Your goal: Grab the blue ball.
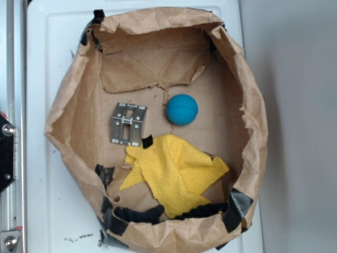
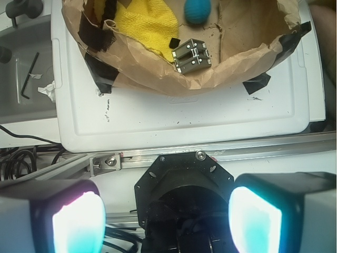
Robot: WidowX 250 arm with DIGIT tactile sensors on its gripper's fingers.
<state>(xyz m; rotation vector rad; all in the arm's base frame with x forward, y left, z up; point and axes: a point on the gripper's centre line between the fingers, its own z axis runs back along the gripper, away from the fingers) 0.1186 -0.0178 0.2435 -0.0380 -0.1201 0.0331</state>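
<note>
The blue ball (image 1: 182, 109) is a round teal sphere, so it has no long axis and points no particular way; faint grooved lines curve across its surface. It sits on the cardboard floor inside a crumpled brown paper bag (image 1: 247, 95) whose rolled-down walls ring it on all sides. In the exterior view it lies a little right of the bag's centre, free of anything touching it.

To its left, apart from it, lies a small metal bracket (image 1: 128, 124), flat on the floor. Below the ball spreads a yellow cloth (image 1: 174, 174), rumpled, its upper edge near the ball but not reaching it; a small black scrap rests at the cloth's upper left corner beside the bracket. Black tape (image 1: 239, 206) patches the bag's rim in several places.

The bag stands on a white tabletop (image 2: 184, 116).

In the wrist view the claw (image 2: 166, 221) is outside the bag and well away from the ball, its two fingers (image 2: 76, 224) spread wide with nothing between them.
</note>
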